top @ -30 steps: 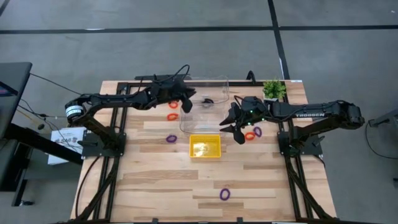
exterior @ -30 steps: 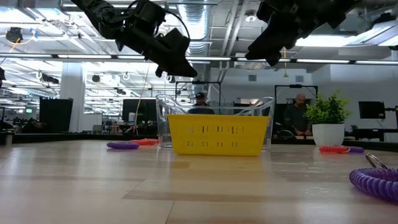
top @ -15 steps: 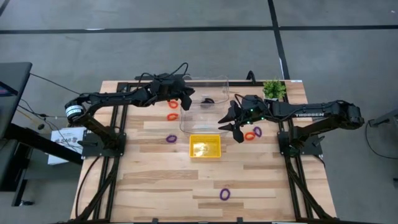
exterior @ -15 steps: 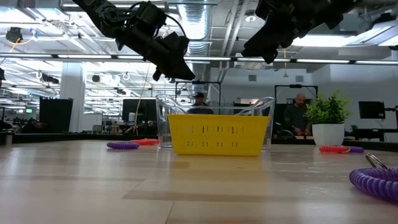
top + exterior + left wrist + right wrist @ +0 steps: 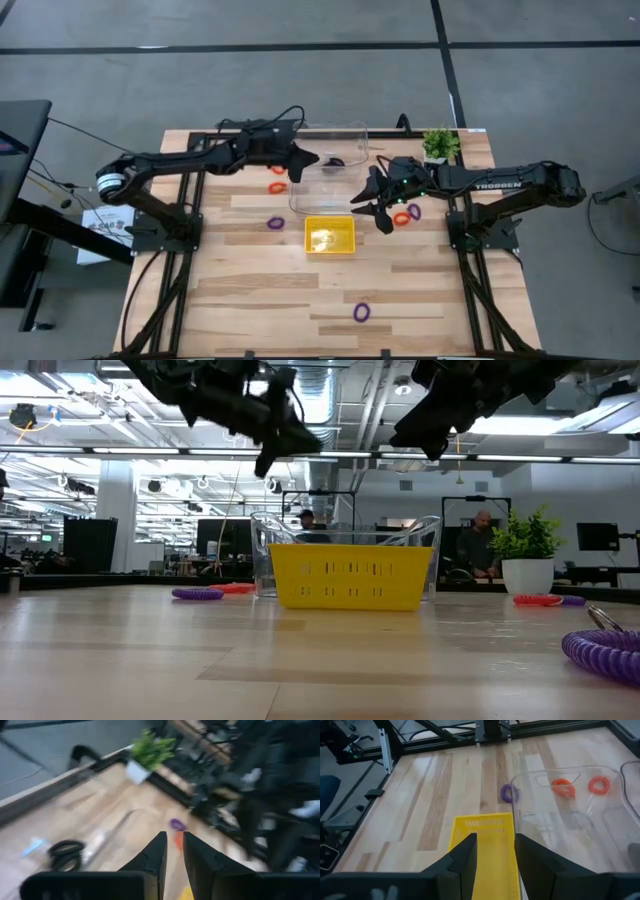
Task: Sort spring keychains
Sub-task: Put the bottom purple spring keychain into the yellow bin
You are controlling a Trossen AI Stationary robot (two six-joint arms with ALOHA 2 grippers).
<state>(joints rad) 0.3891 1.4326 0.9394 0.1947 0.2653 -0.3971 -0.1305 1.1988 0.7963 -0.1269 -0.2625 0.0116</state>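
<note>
Small coiled keychains lie flat on the wooden table: two orange (image 5: 277,170) (image 5: 277,187) and one purple (image 5: 275,223) left of the clear container (image 5: 352,130), an orange (image 5: 401,218) and a purple (image 5: 414,211) to its right, and a purple (image 5: 362,312) near the front. A black one (image 5: 333,162) lies inside the clear container and shows in the left wrist view (image 5: 65,855). The yellow tray (image 5: 329,235) stands just in front of it. My left gripper (image 5: 312,158) hovers over the container's left wall, empty, with only a narrow slit between its fingers (image 5: 172,845). My right gripper (image 5: 368,207) hangs open and empty beside the container's right side, above the table (image 5: 492,845).
A small potted plant (image 5: 438,143) stands at the far right corner. Black cables run along the table's far edge. People show in the room behind the table in the low view. Bare wood lies toward the near edge.
My left gripper has risen. Its fingers stay as they were.
</note>
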